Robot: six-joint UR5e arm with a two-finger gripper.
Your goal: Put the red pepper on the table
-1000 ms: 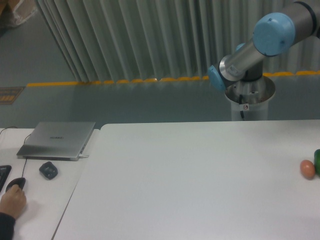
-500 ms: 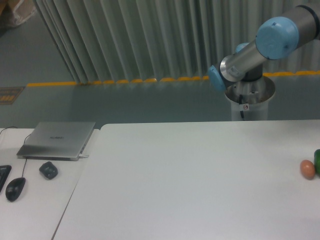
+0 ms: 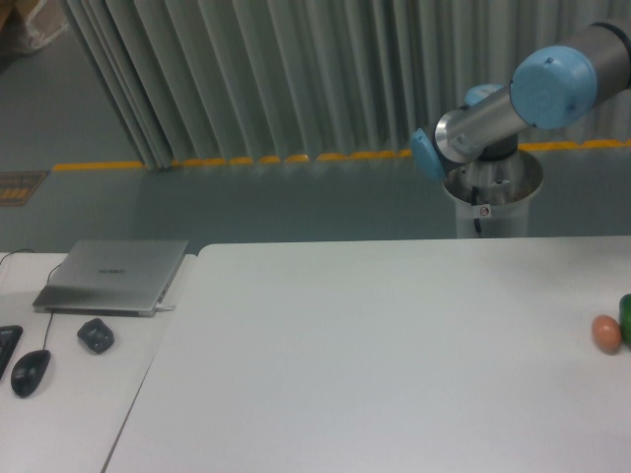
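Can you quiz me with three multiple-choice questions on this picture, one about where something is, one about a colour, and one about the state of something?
1. Where does the orange-brown egg-like ball lie?
A. at the right edge of the big table
B. on the laptop
C. on the floor by the yellow line

2. What colour are the caps on the arm's joints?
A. red
B. light blue
C. black

3. What state is the laptop on the side desk in?
A. open, screen lit
B. closed, lid down
C. standing on its edge

Answers: 1 A, the ball rests on the white tabletop near its right border, beside a dark green item. 2 B, the round joint covers show light blue against grey tubes. 3 B, the grey lid lies flat and no screen shows.
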